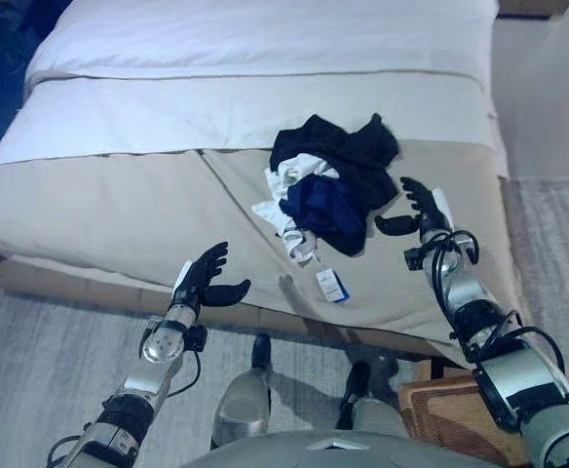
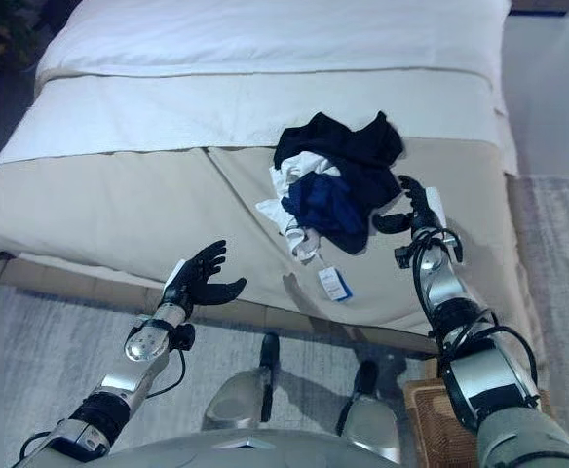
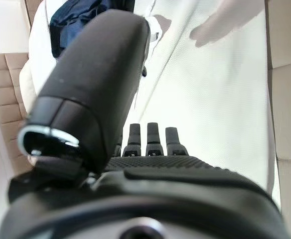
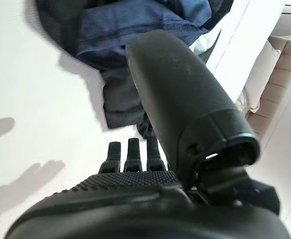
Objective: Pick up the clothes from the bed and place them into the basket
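— Head views: where are the clothes (image 1: 331, 190)?

— Heaped on the bed (image 1: 119, 205), dark, navy and white. My right hand (image 1: 423, 209) hangs just beside them, fingers spread, empty. My left hand (image 1: 207, 278) is well apart, also spread.

— Any writing?

— A tag (image 1: 331, 285) shows, too small to read. A wicker corner (image 1: 450, 405), lower right, is cut off; only my wrist views show a padded panel (image 4: 267, 94).

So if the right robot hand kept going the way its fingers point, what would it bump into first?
Probably the pile of clothes. The right robot hand is open beside the pile, its fingers aimed at the dark cloth on the bed. Depth is hard to judge, so it might pass just above.
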Robot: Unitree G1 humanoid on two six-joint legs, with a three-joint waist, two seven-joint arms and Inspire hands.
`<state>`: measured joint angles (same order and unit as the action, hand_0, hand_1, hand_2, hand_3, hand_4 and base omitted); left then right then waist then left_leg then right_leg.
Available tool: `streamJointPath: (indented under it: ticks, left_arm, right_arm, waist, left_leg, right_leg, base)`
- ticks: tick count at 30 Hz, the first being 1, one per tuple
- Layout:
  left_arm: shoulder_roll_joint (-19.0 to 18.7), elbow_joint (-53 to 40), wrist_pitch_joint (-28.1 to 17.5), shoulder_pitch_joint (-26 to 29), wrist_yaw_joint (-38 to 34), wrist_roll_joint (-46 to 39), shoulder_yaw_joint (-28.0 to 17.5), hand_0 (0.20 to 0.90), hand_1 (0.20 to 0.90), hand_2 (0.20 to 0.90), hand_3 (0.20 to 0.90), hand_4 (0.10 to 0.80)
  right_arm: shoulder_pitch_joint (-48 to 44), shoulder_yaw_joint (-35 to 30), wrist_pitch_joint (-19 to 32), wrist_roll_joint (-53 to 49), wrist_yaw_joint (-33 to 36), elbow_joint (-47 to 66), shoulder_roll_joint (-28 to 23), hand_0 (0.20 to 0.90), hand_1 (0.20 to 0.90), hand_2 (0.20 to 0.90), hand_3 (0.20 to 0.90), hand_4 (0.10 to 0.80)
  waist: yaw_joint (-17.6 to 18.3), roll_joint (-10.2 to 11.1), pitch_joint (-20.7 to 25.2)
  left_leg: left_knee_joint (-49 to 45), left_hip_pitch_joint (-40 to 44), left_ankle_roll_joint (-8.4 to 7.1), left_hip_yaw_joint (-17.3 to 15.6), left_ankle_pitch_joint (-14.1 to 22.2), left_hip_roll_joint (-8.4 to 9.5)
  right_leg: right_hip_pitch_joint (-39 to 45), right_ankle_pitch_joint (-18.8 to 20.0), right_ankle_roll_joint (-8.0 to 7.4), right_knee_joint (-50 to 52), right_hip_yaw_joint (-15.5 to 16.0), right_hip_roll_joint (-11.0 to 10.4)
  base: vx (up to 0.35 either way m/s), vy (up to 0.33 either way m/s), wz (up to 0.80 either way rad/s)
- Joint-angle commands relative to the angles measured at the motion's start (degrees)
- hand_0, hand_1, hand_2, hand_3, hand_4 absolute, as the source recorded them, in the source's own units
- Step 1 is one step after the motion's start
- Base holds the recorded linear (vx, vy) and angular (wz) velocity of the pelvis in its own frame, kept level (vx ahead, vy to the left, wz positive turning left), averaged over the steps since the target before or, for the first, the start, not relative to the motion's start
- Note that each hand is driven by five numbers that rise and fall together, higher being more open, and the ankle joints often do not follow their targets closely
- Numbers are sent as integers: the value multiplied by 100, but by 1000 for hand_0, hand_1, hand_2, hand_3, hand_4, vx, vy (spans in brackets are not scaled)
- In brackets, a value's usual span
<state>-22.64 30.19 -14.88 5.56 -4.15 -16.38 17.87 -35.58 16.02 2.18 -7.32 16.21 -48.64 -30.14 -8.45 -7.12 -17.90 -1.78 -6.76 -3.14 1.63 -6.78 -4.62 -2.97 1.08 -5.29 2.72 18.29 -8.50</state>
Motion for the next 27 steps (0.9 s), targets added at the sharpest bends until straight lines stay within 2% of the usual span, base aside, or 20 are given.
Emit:
streamJointPath:
  ticks: [1, 7, 8, 9, 11, 15, 19, 27]
  left_arm:
    - [-380, -691, -743, 534, -181, -323, -54, 900, 900, 900, 900, 800]
    - [-387, -1134, -811, 722, -445, -452, 30, 900, 900, 900, 900, 800]
    - [-401, -1242, -767, 731, -487, -465, 42, 900, 900, 900, 900, 800]
    - [-406, -1284, -764, 731, -503, -458, 48, 900, 900, 900, 900, 800]
    - [-441, -1545, -715, 704, -563, -409, 66, 900, 900, 900, 900, 800]
    - [-456, -1677, -633, 722, -641, -401, 134, 900, 900, 900, 900, 800]
    - [-454, -1771, -577, 700, -694, -425, 167, 900, 900, 900, 900, 800]
    - [-419, -1794, -600, 382, -678, -470, 83, 900, 900, 900, 900, 800]
  right_arm:
    - [-801, 69, 247, -104, 329, 146, -270, 900, 900, 900, 900, 800]
    - [-1511, 229, 23, -107, 439, -78, -349, 900, 900, 900, 900, 800]
    - [-1551, 244, 6, -107, 464, -108, -337, 900, 900, 900, 900, 800]
    - [-1569, 247, -13, -106, 482, -96, -338, 900, 900, 900, 900, 800]
    - [-1666, 251, -165, -191, 504, -30, -354, 900, 900, 900, 900, 800]
    - [-1884, 252, -257, -167, 466, -132, -311, 900, 900, 900, 900, 800]
    - [-2088, 361, -324, -141, 467, -152, -297, 900, 900, 900, 900, 800]
    - [-2448, 503, -590, 9, 579, -239, -447, 900, 900, 900, 900, 800]
  waist:
    - [-126, 225, -285]
    - [-272, 118, -677]
    - [-299, 126, -738]
    - [-305, 124, -764]
    - [-355, 126, -892]
    - [-415, 126, -1019]
    - [-446, 112, -1104]
    - [-464, 48, -1186]
  left_leg:
    - [-836, -387, 73, -331, 901, 488]
    - [-1951, -1190, 205, -377, 1262, 669]
    - [-2224, -1269, 203, -365, 1503, 703]
    - [-2334, -1339, 219, -373, 1543, 720]
    - [-2972, -1742, 343, -440, 1818, 769]
    - [-3729, -2163, 489, -457, 2129, 802]
    - [-4461, -2549, 622, -464, 2426, 824]
    - [-5654, -3048, 735, -481, 2919, 789]
  right_leg:
    - [-602, -771, 448, 1366, 60, -191]
    - [-1391, -1099, 605, 2543, 153, -526]
    - [-1476, -1329, 589, 2854, 88, -570]
    - [-1532, -1359, 604, 2959, 85, -589]
    - [-1878, -1592, 688, 3652, 86, -726]
    - [-2291, -1860, 744, 4443, 15, -878]
    - [-2700, -2119, 819, 5113, -105, -960]
    - [-3219, -2539, 932, 6064, -296, -1001]
  base:
    - [-105, 65, 15]
    - [-51, 59, 22]
    - [63, 25, 13]
    - [76, 19, 14]
    - [6, 30, 12]
    - [8, 15, 5]
    - [-21, 17, 0]
    - [-7, 19, 0]
